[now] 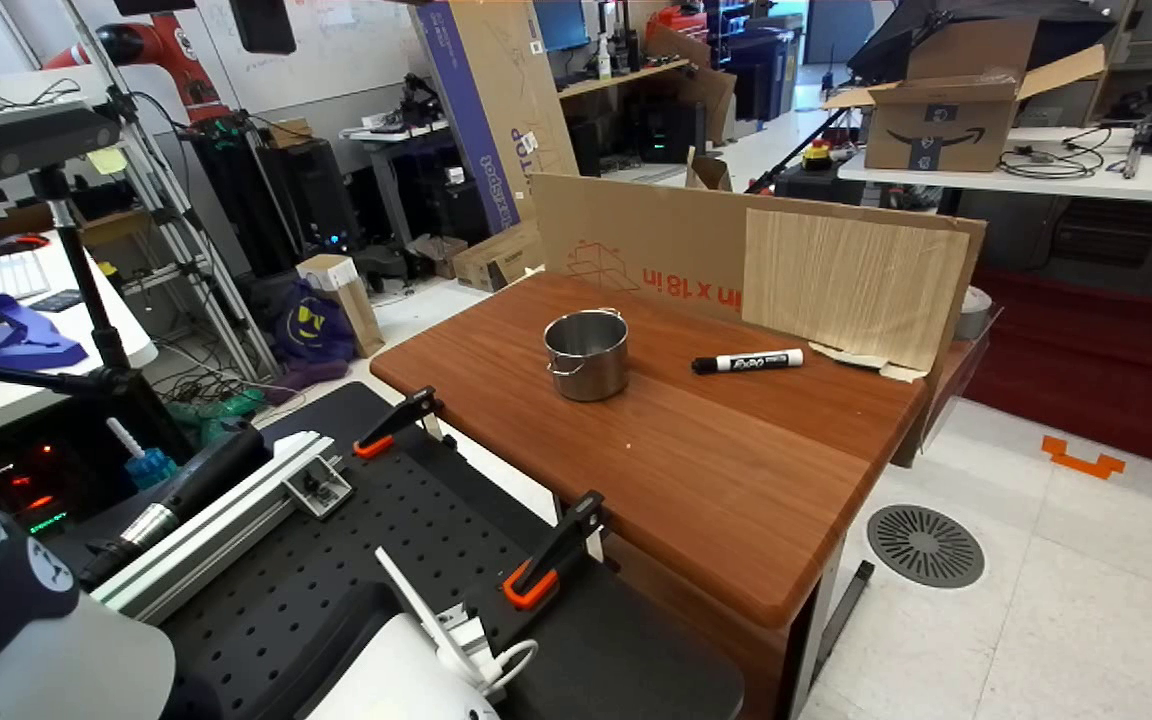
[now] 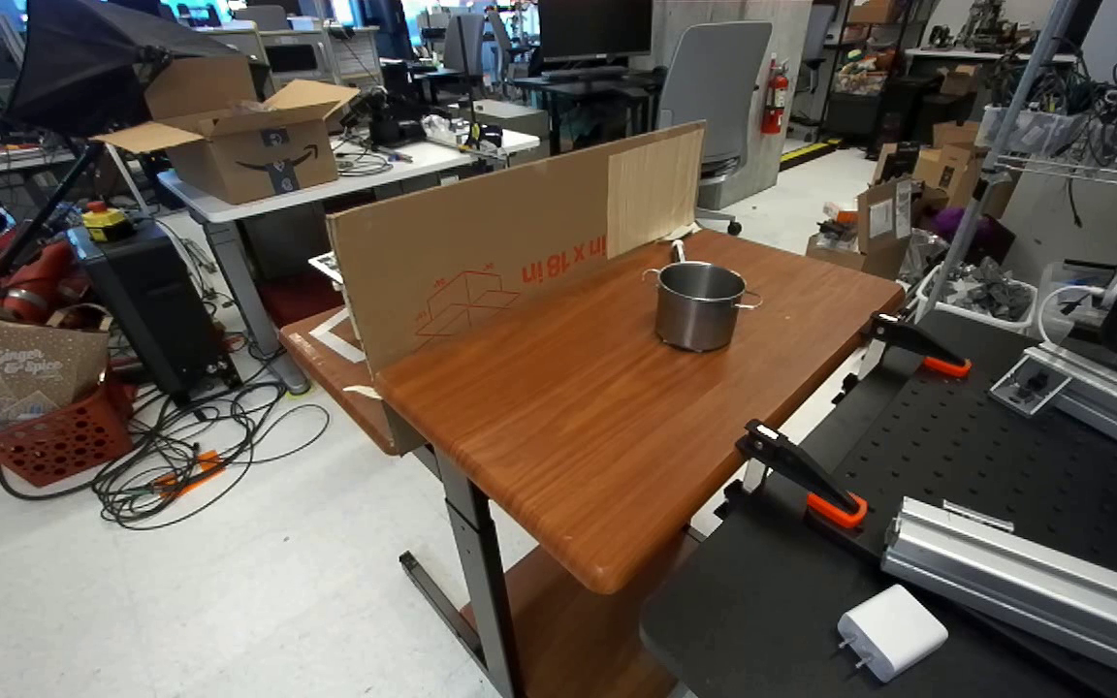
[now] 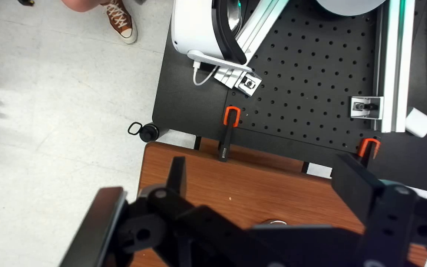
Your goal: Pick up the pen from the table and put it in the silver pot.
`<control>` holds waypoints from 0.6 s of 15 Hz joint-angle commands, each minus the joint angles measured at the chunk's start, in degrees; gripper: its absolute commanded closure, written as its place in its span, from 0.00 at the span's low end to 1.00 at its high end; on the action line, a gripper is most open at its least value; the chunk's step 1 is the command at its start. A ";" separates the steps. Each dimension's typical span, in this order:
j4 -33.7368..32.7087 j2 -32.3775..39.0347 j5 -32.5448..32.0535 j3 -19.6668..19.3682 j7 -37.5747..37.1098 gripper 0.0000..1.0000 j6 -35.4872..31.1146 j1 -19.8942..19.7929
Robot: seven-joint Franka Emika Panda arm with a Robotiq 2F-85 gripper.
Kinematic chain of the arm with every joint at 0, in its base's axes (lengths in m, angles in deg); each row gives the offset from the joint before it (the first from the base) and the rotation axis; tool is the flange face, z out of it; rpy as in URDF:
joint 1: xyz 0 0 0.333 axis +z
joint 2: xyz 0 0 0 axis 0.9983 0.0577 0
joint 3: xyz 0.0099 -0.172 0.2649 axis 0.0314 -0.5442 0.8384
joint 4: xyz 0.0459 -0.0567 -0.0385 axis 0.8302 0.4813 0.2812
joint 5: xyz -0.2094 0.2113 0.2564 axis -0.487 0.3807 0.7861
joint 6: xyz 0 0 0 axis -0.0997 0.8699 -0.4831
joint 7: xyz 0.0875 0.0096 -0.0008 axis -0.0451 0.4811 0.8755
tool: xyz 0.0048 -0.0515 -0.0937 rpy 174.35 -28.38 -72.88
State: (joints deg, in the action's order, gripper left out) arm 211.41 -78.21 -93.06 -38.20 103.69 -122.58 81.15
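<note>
The pen [image 1: 748, 361] is a black and white marker lying on the reddish-brown table [image 1: 736, 480], near the cardboard panel. In an exterior view only its whitish end [image 2: 679, 250] shows behind the pot. The silver pot [image 1: 588, 372] stands upright on the table, apart from the pen; it also shows in an exterior view [image 2: 697, 325]. In the wrist view only a sliver of the pot's rim [image 3: 274, 222] shows past the gripper body, and the pen is hidden or out of view. My gripper [image 3: 260, 165] is open and empty, high above the table. It is outside both exterior views.
A cardboard panel [image 1: 636, 235] stands along the table's far edge. A black perforated bench [image 1: 436, 545] adjoins the near edge, with orange-tipped clamps [image 1: 558, 550] reaching toward the table. A white headset [image 3: 198, 33] and metal rails [image 3: 397, 66] are on the bench.
</note>
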 commanded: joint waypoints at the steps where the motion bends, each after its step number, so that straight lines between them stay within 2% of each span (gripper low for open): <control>1: -0.15 -0.10 -0.77 -1.23 -0.90 0.00 0.38 1.65; 4: -0.36 0.23 -0.44 -1.44 -1.20 0.00 -0.02 1.59; 9: -4.24 7.33 10.11 -4.12 -6.04 0.00 -3.28 2.07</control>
State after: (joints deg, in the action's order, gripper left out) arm 210.43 -75.98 -88.31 -39.86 100.36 -124.53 81.36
